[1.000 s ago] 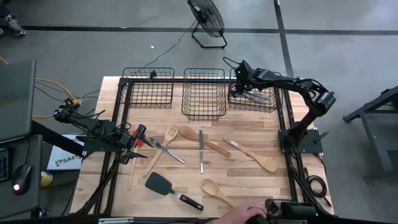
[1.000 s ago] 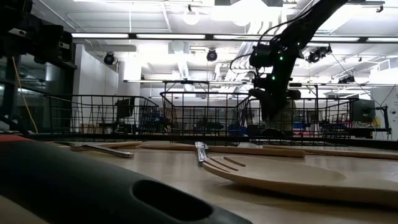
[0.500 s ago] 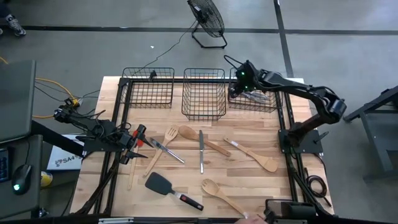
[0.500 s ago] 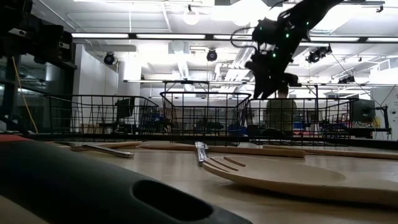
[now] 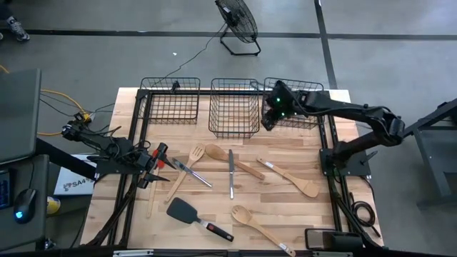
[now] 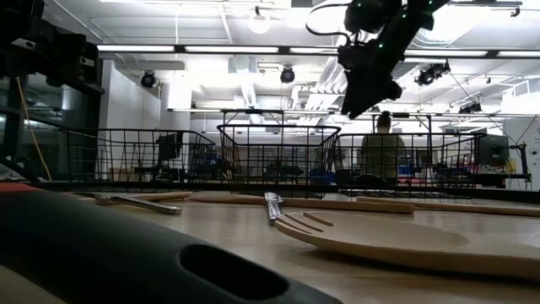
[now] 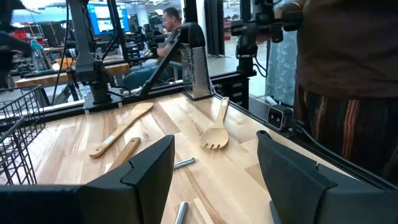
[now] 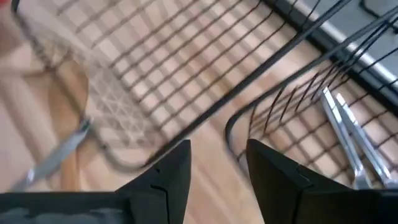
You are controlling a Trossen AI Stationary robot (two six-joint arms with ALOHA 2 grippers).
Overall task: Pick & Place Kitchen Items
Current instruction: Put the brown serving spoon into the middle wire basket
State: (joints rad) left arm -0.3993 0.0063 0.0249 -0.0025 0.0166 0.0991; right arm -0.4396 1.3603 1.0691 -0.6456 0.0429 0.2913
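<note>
Right gripper [image 5: 269,120] has pulled back from over the right basket [image 5: 305,121] to its front-left corner, fingers apart, empty | cutlery [image 8: 348,140] lies inside that basket | spoons [image 5: 293,178] on open table | left gripper [image 5: 163,161] spread, idle at left edge

The silver cutlery [image 8: 348,134] in the right-hand basket [image 8: 280,118] is blurred and partly cut off by the frame edge.

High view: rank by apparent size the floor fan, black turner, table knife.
1. Floor fan, clearly largest.
2. Black turner.
3. Table knife, slimmer and clearly shorter than the turner.
</note>
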